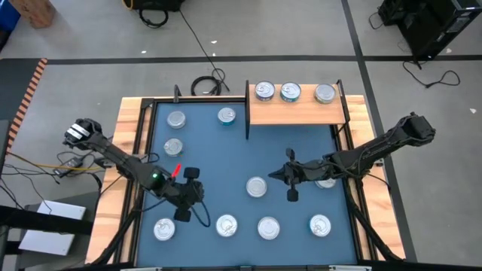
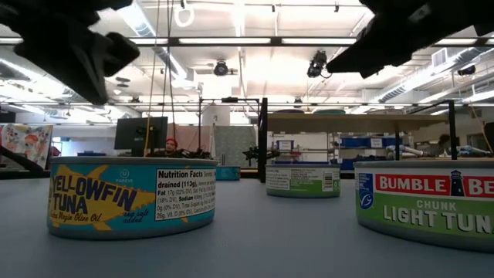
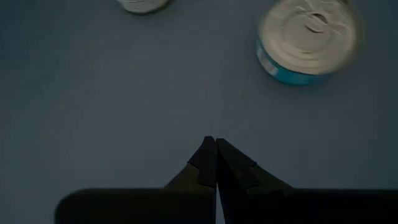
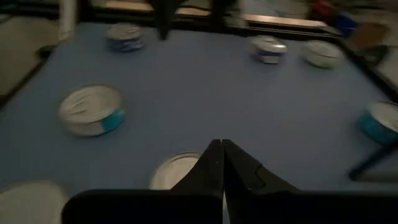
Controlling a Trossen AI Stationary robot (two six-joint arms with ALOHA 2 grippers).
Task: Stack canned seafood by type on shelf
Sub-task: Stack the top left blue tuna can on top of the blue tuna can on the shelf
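Hovering pinched-shut and empty at frame centre, your right gripper (image 1: 276,175) should open before descending squarely on the short round silver-topped tin (image 1: 257,187) beside it, bound for the light wooden shelf (image 1: 295,113) upper right; left gripper (image 1: 183,213) likewise closed, empty.

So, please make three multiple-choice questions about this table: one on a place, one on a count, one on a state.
1. Where is the shelf?
A. far edge of the blue mat
B. near edge
C. on the floor

2. How many tins stand on the shelf?
A. one
B. three
C. six

3. How are the left gripper and right gripper?
A. both open
B. one holds a tin
C. both shut, empty

Answers: 1 A, the high view shows it there; 2 B, three silver tops in a row; 3 C, each wrist view shows fingers together.
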